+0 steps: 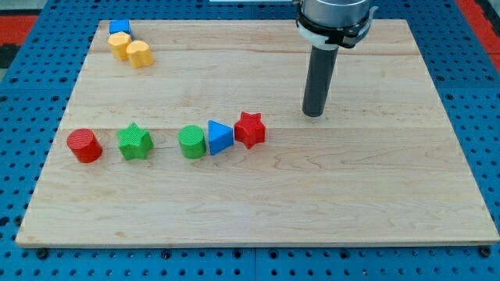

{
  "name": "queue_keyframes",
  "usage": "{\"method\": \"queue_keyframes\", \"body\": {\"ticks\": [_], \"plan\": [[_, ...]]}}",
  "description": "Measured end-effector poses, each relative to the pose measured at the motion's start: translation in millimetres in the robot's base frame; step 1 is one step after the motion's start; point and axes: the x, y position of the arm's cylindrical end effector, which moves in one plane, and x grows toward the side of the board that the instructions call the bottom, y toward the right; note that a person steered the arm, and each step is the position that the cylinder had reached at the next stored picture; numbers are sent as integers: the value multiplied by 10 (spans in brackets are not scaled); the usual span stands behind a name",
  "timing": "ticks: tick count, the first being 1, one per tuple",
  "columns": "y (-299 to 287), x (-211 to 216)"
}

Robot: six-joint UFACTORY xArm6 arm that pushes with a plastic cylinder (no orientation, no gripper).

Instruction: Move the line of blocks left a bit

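Observation:
A line of blocks runs across the middle of the wooden board [351, 195]: a red cylinder [84, 146] at the view's left, a green star [134, 142], a green cylinder [191, 142], a blue triangle [219, 137] and a red star [250, 129]. The last three touch one another. My tip [314, 113] rests on the board to the right of the red star and slightly higher in the view, a clear gap away from it.
At the board's top left corner sit a blue block [119, 27] and two yellow blocks [119, 45] [139, 54], bunched together. A blue perforated surface [23, 86] surrounds the board.

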Motion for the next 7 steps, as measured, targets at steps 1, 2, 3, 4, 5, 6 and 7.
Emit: {"method": "queue_keyframes", "body": {"ticks": [1, 2, 3, 4, 5, 6, 7], "plan": [[0, 0], [-146, 214], [-600, 468], [-653, 605], [-768, 657], [-1082, 663], [-1417, 663]]}}
